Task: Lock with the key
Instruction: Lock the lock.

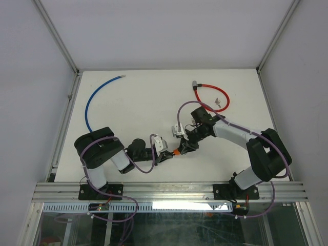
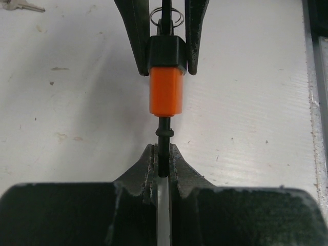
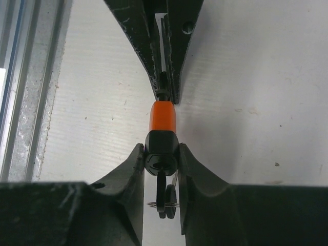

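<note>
The orange lock (image 2: pixel 166 92) is held between the two arms, over the near middle of the counter (image 1: pixel 143 97). The left fingers (image 2: pixel 147 166) are clamped on the thin black pin (image 2: pixel 164 134) at one end. The right fingers (image 3: pixel 134 166) pinch the black head (image 3: pixel 161 148) at the other (the key (image 3: pixel 161 192) sits in it, ring dangling). Bare counter lies on both sides; the blue cable (image 1: pixel 91 105) and red cable (image 1: pixel 211 97) rest well apart, toward the far edge.

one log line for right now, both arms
left gripper: shut on black pin | right gripper: shut on lock's black head | black pin: in lock's orange end | key: at lock's black end, ring attached
</note>
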Available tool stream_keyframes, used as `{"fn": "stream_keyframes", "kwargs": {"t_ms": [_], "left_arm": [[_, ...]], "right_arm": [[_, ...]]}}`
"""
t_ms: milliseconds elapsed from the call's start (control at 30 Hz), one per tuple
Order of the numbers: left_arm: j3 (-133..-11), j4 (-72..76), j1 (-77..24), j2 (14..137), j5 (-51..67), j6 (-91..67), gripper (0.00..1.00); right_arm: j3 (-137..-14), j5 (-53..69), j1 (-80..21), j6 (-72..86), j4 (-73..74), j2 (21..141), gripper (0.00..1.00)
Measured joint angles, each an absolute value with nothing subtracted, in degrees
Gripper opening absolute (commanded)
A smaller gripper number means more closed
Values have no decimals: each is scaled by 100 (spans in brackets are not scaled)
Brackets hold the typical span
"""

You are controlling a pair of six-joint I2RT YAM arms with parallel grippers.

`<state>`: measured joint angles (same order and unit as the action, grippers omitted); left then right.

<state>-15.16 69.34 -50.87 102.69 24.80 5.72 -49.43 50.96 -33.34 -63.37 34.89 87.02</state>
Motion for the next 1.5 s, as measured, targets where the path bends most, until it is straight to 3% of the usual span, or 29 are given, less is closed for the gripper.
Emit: {"fn": "stream_keyframes", "kwargs": {"t_ms": [333, 833, 1267, 1400, 1500], "left_arm": [[-1181, 7819, -4842, 10680, 2521, 484, 0], [-982, 8396, -4532, 10951, 3081, 497, 0], [-1017, 8355, -4412, 10945, 3234, 255, 0], [-976, 8368, -4217, 10750, 3312, -180, 15], [-950, 8394, -4071, 10396, 3310, -526, 38]], "right_arm": [[-4998, 4615, -3782, -4812, 2818, 8936, 0], [-4418, 4567, -3983, -4058, 1636, 8866, 0], [-4403, 4757, -3848, -4053, 1568, 9126, 0], [-4403, 5443, -3448, -4056, 1396, 9142, 0], [-4405, 5918, -3166, -3981, 1267, 9102, 0]]}}
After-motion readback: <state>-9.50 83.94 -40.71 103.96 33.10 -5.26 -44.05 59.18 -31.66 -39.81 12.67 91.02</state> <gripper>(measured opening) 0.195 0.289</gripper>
